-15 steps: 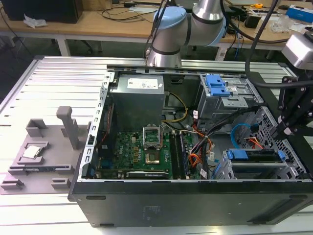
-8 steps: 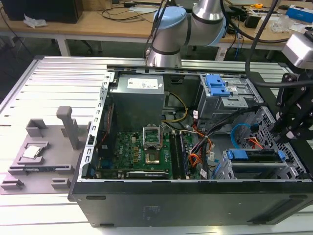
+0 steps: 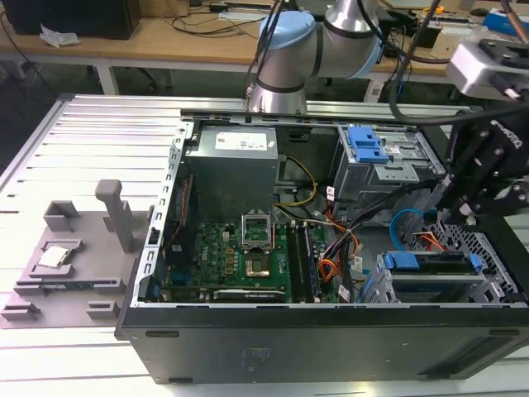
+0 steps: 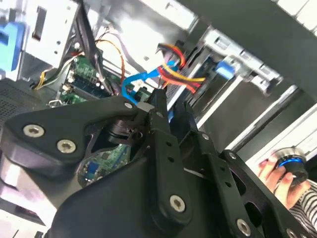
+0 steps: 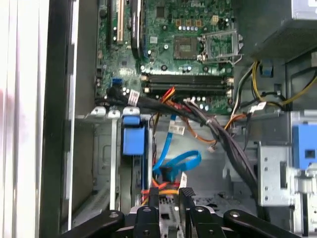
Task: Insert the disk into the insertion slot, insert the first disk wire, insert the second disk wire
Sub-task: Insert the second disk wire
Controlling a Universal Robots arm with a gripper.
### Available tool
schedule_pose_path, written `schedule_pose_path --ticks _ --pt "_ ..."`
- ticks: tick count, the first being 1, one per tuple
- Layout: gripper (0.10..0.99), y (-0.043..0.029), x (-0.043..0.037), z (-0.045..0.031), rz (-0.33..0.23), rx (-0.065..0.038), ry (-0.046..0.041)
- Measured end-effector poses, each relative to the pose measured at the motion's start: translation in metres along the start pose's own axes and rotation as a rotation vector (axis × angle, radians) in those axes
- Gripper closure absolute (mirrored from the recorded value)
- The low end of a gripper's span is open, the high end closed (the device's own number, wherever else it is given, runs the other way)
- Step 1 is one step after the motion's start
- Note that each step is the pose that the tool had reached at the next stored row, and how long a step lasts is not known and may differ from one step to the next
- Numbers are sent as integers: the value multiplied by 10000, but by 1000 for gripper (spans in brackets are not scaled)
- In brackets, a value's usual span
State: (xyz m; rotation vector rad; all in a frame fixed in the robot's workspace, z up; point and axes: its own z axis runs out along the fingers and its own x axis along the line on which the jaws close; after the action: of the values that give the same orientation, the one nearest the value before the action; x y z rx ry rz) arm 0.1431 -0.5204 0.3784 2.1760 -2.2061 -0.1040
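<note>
Ribbed metal table [image 3: 91, 141] under an open computer case [image 3: 314, 347], with cluttered wooden benches behind. Laid on its side, lid off, motherboard [image 3: 240, 252] facing up.

At the exterior view's right end of the case: disk [image 3: 431, 263] seated in the slot [image 3: 493, 263], a bay of perforated sheet metal, with blue carrier tabs at both ends. Just behind it, toward the arm's base, a grey box with a blue latch [image 3: 368, 147].

Hanging right above the slot, pointing down into the case: gripper [image 5: 168, 196]. Clamped or apart, cannot tell. Something pale in line with its tip in the first wrist view, held or merely behind, unclear.

Close to that tip, red and orange wires [image 5: 159, 187]. Just beyond them, a looped blue cable [image 5: 179, 162] with a dark plug at its end. Beside the loop, the blue carrier handle [image 5: 132, 136].

Off past the case in the second wrist view: a hand [image 4: 275, 172] on a blue-lit knob [image 4: 292, 166], with a striped sleeve below it.
</note>
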Motion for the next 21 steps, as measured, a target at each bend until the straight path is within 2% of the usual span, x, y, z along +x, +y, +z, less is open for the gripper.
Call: schedule_pose_path --ticks 3,4,5,9,10,12,16,19,20,21 --pt "784 119 -9 20 -3 0 2" --pt "784 197 -7 44 -36 -1 3" --pt "784 222 -7 58 -163 -3 65" --pt "784 222 -6 59 -171 -3 67" --pt "800 223 -6 59 -174 -3 67" --pt "925 223 -7 59 -179 -3 69" --pt "925 222 -5 59 -187 -3 72" --pt "925 222 68 60 -186 -3 71" --pt "925 220 138 69 -186 -3 72" --pt "925 218 161 82 -187 -3 70"
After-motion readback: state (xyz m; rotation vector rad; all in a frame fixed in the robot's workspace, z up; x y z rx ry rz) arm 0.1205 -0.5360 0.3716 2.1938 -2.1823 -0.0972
